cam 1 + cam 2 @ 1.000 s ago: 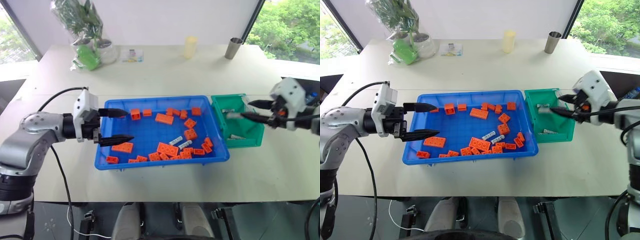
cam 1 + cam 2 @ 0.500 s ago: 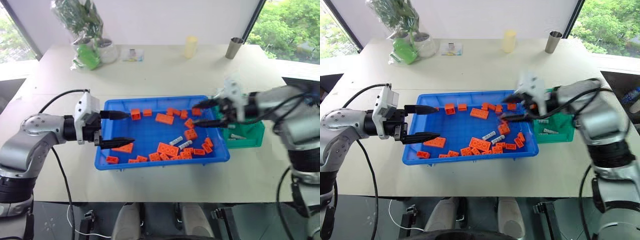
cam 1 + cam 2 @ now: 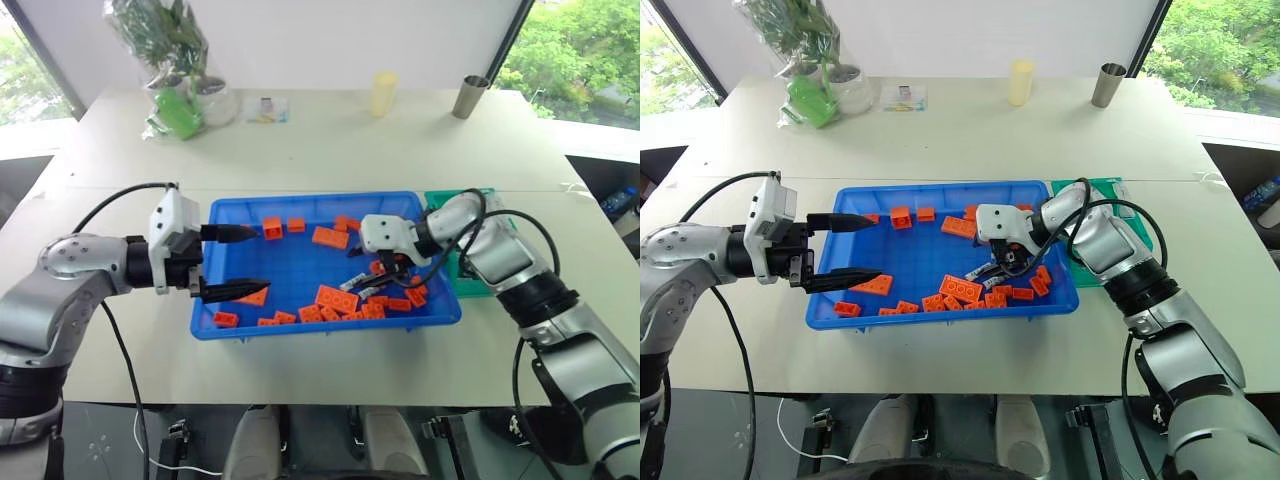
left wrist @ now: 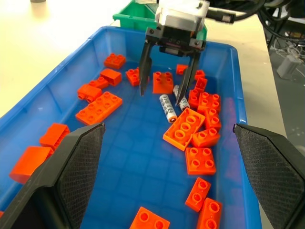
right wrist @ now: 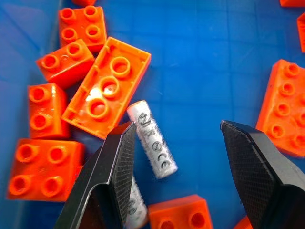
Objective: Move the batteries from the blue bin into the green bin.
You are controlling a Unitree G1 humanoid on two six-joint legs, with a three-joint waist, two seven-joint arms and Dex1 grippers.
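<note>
right gripper (image 4: 164, 99): open, fingers down inside the blue bin (image 3: 300, 325), empty, straddling 1 battery.
left gripper (image 3: 232, 262): open, empty, over the blue bin's left edge.
batteries (image 5: 152, 147): 2 lie near the front right corner among orange bricks (image 4: 183, 128).
handling: light, stiff, smooth, probably rolls; pinch across the middle.
green bin (image 3: 470, 283): touching the blue bin's right edge.

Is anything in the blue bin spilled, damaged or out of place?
Nothing is spilled or damaged. The blue bin holds scattered orange bricks, with two batteries lying loose among them, which belong in the green bin. The right gripper hangs open over them.
</note>
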